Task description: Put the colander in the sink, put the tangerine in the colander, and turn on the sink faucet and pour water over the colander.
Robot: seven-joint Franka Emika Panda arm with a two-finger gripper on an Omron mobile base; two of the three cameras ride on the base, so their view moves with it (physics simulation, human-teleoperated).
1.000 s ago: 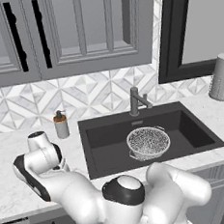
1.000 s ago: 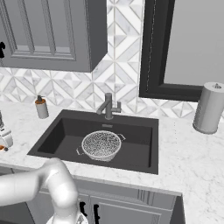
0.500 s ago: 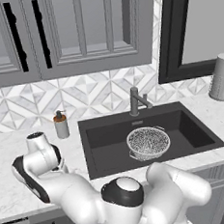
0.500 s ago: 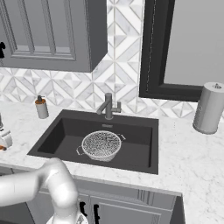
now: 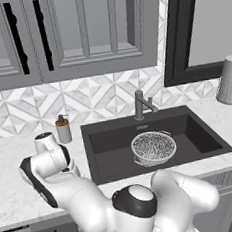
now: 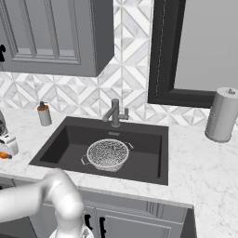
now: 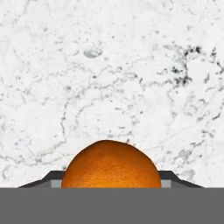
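Holding tangerine (image 7: 111,164) above marble surface (image 7: 113,70), pincer (image 7: 111,180) fingers at both flanks. Colander (image 5: 153,147) sitting in sink (image 5: 108,144).

From my seat the bench (image 5: 15,198) reads as polished white marble with grey veining, and up close it shows dark speckled flecks. The tangerine (image 7: 111,165) has a finely pitted, slightly matt orange skin. I see the sink (image 5: 112,158) as a matt charcoal basin, smooth and unreflective. The colander (image 5: 154,148) looks like fine silvery metal mesh with thin wire handles. The sink faucet (image 5: 141,104) is brushed grey metal with a dull sheen. The wall tiles (image 5: 96,97) look smooth, in grey and white marble. The cabinet doors (image 5: 94,29) are flat grey paint. The paper towel roll (image 6: 222,115) looks softly ribbed.
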